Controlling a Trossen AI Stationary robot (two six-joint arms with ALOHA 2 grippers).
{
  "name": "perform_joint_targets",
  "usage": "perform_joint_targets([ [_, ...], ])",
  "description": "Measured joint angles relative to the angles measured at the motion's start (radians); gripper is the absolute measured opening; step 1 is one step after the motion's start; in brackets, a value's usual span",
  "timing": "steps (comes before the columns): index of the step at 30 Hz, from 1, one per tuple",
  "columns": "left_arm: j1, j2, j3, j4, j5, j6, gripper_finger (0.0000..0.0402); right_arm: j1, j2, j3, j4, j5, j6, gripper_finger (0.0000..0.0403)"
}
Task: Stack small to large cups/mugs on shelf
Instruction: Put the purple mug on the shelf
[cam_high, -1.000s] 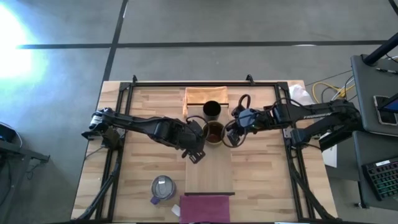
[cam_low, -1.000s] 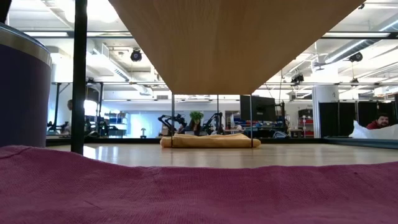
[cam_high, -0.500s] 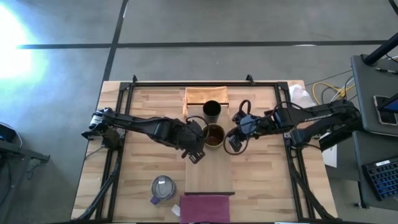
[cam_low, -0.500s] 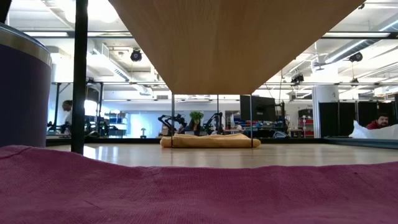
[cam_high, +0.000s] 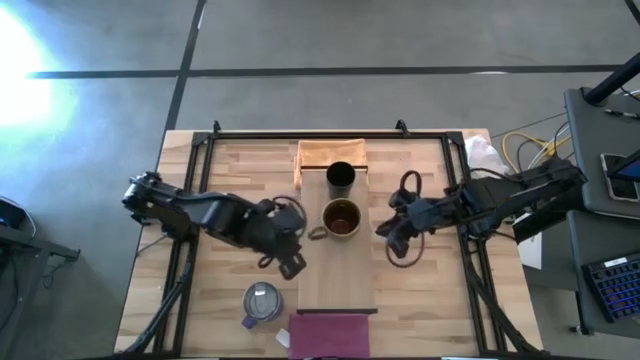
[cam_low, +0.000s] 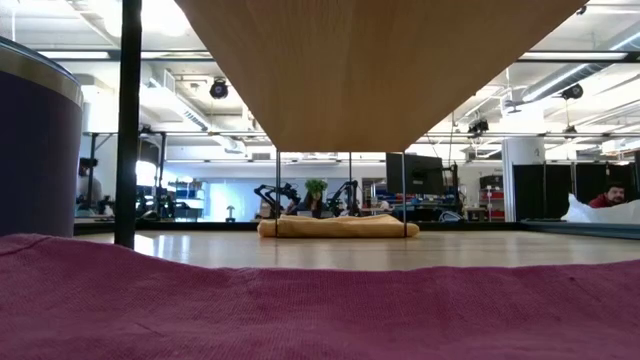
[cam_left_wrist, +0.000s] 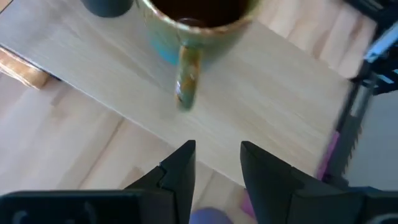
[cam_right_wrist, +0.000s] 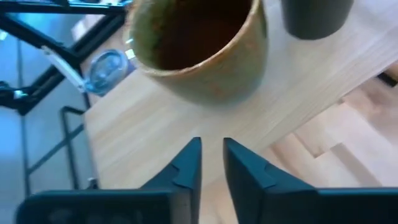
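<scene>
The light-wood shelf (cam_high: 338, 275) runs from the far side toward the near edge at the table's middle. On it stand the small dark cup (cam_high: 340, 177) and, just nearer, the brown mug (cam_high: 342, 217), with its handle (cam_left_wrist: 186, 81) toward the left. The grey-blue mug (cam_high: 262, 303) stands on the table to the left of the shelf's near end. My left gripper (cam_high: 296, 228) is open and empty, left of the brown mug. My right gripper (cam_high: 384, 228) is right of the mug and empty, its fingers a narrow gap apart (cam_right_wrist: 212, 152).
A magenta cloth (cam_high: 330, 335) lies at the shelf's near end and fills the foreground of the low view (cam_low: 320, 300). Black frame rails (cam_high: 190, 200) run along the table's left, right and far sides. Bare wood lies on both sides of the shelf.
Both grippers have drawn back from the brown mug. The left has gone toward the table's left and near edges, the right toward the right edge. The mug stays upright on the shelf, with its handle now uncovered.
</scene>
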Motion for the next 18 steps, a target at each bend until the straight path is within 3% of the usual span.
perform_joint_targets([
  [4,-0.049,-0.030,-0.029,-0.069,-0.012,-0.103,0.0112,0.044,-0.019,0.000,-0.006,0.008,0.042,0.0104],
  [10,-0.186,-0.030,-0.170,-0.093,0.028,-0.305,0.0112,0.113,-0.020,-0.003,-0.074,0.061,0.108,0.0151],
  [18,-0.350,-0.030,-0.284,-0.099,0.070,-0.707,0.0112,0.132,-0.020,-0.006,-0.078,0.077,0.114,0.0201],
])
